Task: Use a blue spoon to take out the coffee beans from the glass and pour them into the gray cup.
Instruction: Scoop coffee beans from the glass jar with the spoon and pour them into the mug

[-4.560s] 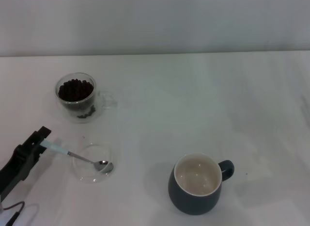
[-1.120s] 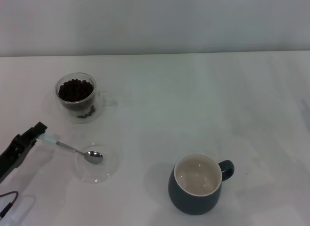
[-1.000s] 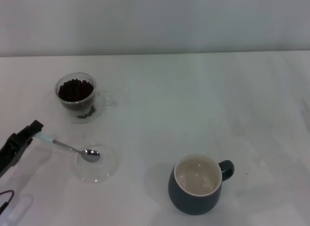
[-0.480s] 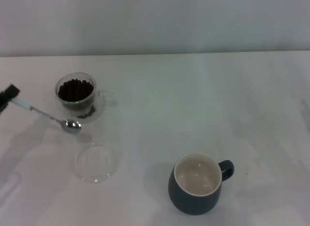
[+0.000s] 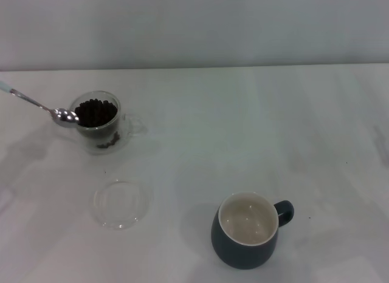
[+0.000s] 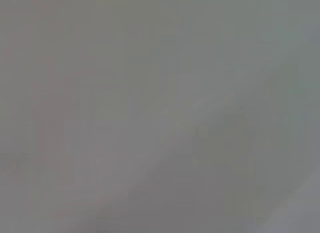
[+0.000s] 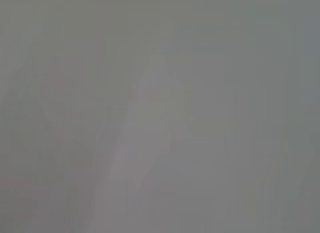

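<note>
The blue spoon (image 5: 36, 104) hangs in the air at the far left of the head view. Its pale handle end runs off the left edge and its metal bowl is at the left rim of the glass (image 5: 97, 126). The spoon bowl looks empty. The glass holds a heap of dark coffee beans (image 5: 95, 112), its clear handle pointing right. The gray cup (image 5: 246, 231) stands at the front right, cream inside, empty, with its handle to the right. Neither gripper shows in any view. Both wrist views show only a flat grey blur.
A flat clear glass saucer (image 5: 120, 203) lies empty on the white table (image 5: 243, 125), in front of the glass. A grey wall runs along the table's far edge.
The spoon has been lifted off the saucer and carried back and to the left, up to the glass's rim. The left gripper that held its handle has moved out past the left edge.
</note>
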